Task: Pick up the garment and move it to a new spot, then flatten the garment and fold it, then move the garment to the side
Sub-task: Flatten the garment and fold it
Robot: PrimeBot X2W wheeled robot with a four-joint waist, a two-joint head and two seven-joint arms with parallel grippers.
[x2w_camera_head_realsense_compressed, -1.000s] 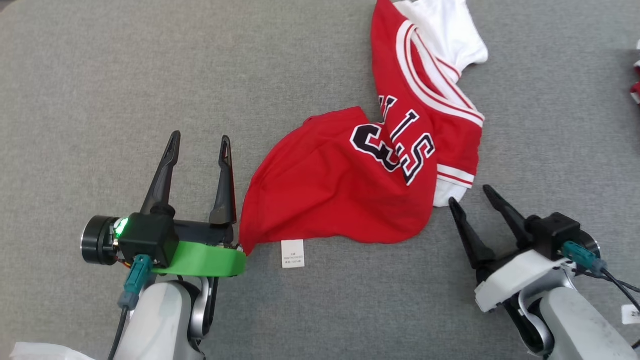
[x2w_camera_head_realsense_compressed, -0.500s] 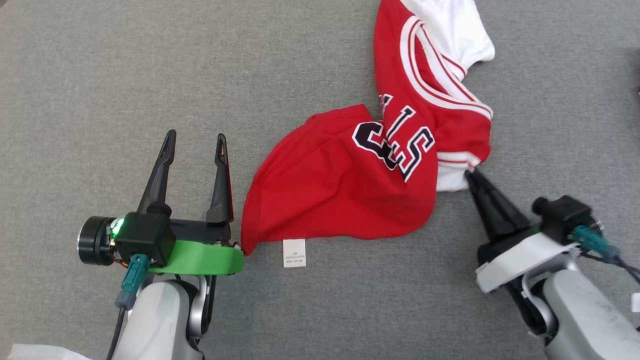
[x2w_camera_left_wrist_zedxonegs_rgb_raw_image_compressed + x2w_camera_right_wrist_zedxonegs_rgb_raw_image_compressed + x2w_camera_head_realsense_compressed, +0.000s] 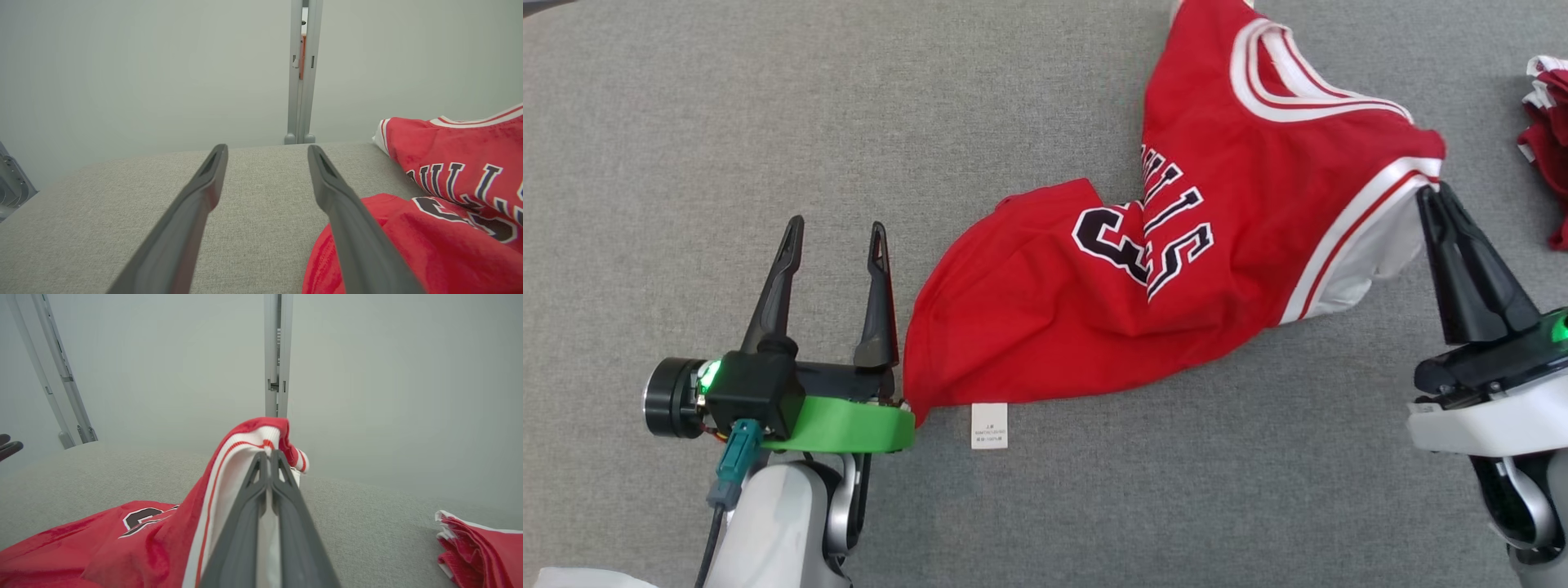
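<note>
Right end effector (image 3: 1431,190), wide before, now pinches the jersey (image 3: 1045,327), pulled rightward; left end effector (image 3: 836,224) wide.

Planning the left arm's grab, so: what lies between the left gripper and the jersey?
Nothing: in the head view a narrow strip of bare grey surface separates the open left gripper from the edge of the jersey.

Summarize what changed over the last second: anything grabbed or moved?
The right gripper shut on the striped trim of the jersey and pulled that edge out to the robot's right and farther away, spreading the upper part. The left gripper stayed open beside the lower left corner; that corner and the white label stayed put.
</note>
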